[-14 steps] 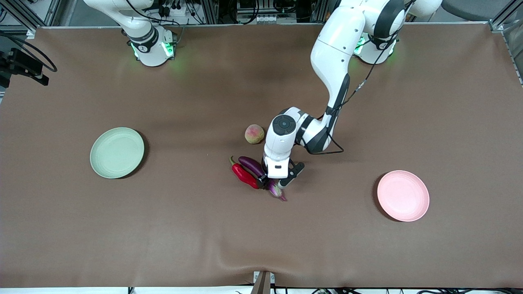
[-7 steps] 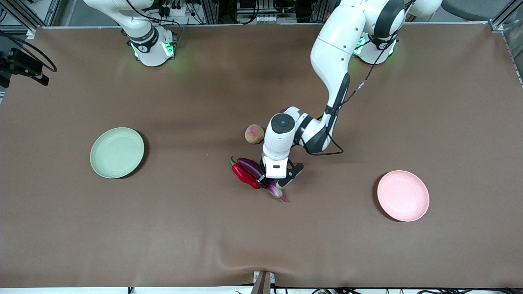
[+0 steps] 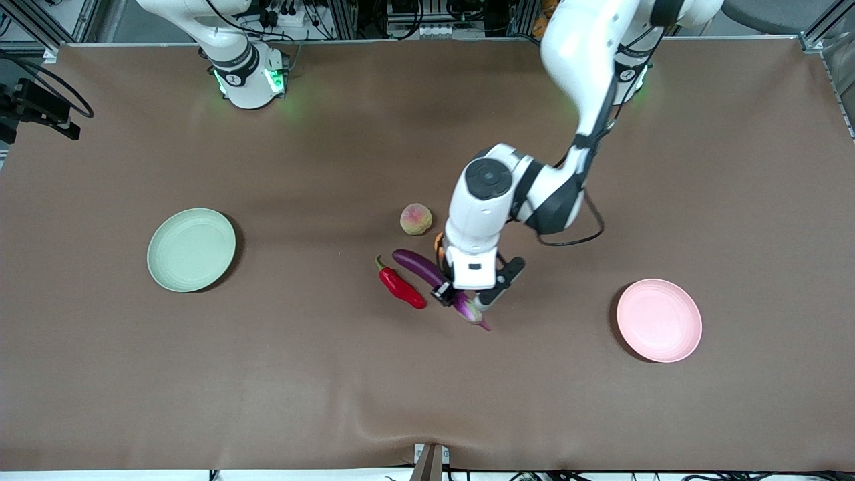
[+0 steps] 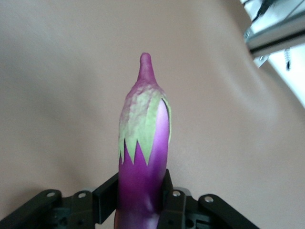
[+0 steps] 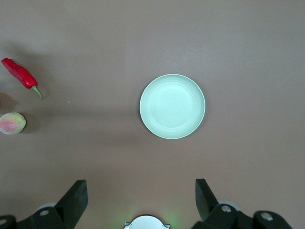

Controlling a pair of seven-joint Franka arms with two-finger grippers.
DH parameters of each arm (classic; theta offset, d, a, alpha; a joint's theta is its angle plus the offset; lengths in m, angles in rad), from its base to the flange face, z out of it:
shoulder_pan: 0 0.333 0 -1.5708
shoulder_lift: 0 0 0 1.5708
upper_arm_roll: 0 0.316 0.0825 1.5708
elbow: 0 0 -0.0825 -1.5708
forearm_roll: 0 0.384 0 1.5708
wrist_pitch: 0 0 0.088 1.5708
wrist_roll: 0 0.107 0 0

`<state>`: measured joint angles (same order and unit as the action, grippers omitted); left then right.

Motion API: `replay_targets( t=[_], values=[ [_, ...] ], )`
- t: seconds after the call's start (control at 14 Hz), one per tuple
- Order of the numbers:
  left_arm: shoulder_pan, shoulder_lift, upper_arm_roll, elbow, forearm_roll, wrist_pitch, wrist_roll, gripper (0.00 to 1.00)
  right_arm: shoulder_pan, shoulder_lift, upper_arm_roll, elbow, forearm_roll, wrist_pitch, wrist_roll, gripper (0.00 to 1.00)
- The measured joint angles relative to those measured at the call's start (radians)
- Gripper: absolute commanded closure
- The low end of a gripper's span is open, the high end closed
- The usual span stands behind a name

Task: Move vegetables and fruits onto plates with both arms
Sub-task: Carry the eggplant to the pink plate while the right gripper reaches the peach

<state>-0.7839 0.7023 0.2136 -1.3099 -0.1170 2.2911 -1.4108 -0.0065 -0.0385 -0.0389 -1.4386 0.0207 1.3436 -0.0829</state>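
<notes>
The green plate [image 3: 192, 250] lies bare toward the right arm's end of the worktop [image 3: 427, 401], set out as the drop spot for that arm. The right claw [image 5: 140, 198] hangs high above it with its jaws spread wide and nothing between them. That arm waits, probably to keep clear of the crowded middle.

Toward the middle, the chili [image 3: 401, 286] lies flat on the worktop, stem pointing away from the front camera. The peach [image 3: 415, 219] sits farther from the camera than the chili. Neither is touched.

Just beside the chili, the eggplant [image 3: 421, 264] is clenched in the left claw [image 3: 467, 299], which grasps it close to the stem end. The wrist view shows the fingers [image 4: 174, 202] pressed on both flanks of the purple body, with the green cap and stem tip jutting out past them. Gripping across the slim width suits narrow jaws. The long body trails out from the claw, so it may swing or droop. It looks to hang clear of the worktop, apart from the chili.

A sliver of orange [image 3: 438, 242] beside the left wrist is probably the pomegranate, mostly hidden by the arm.

The pink plate [image 3: 658, 321] lies bare toward the left arm's end, the likely goal for the eggplant.
</notes>
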Motion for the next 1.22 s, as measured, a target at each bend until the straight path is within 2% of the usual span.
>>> replay_targets(
  t=[0.29,0.5,0.72,0.93,1.22],
  values=[
    [0.126,-0.110,0.002,-0.004,0.000,-0.145,0.154,1.00,0.000,0.070,0.000,-0.002,-0.001,0.010,0.000,0.00],
    [0.234,-0.122,0.000,-0.021,0.000,-0.182,0.336,1.00,0.001,0.180,0.001,-0.002,0.000,0.035,0.000,0.00],
    [0.301,-0.119,0.000,-0.047,0.000,-0.226,0.516,1.00,0.049,0.209,0.007,0.002,0.012,0.049,0.024,0.00],
    [0.349,-0.114,0.000,-0.077,0.003,-0.252,0.717,1.00,0.182,0.220,0.014,0.002,0.068,0.103,0.309,0.00],
    [0.438,-0.071,0.002,-0.124,0.031,-0.254,1.077,1.00,0.334,0.301,0.019,0.001,0.176,0.149,0.624,0.00]
  ],
)
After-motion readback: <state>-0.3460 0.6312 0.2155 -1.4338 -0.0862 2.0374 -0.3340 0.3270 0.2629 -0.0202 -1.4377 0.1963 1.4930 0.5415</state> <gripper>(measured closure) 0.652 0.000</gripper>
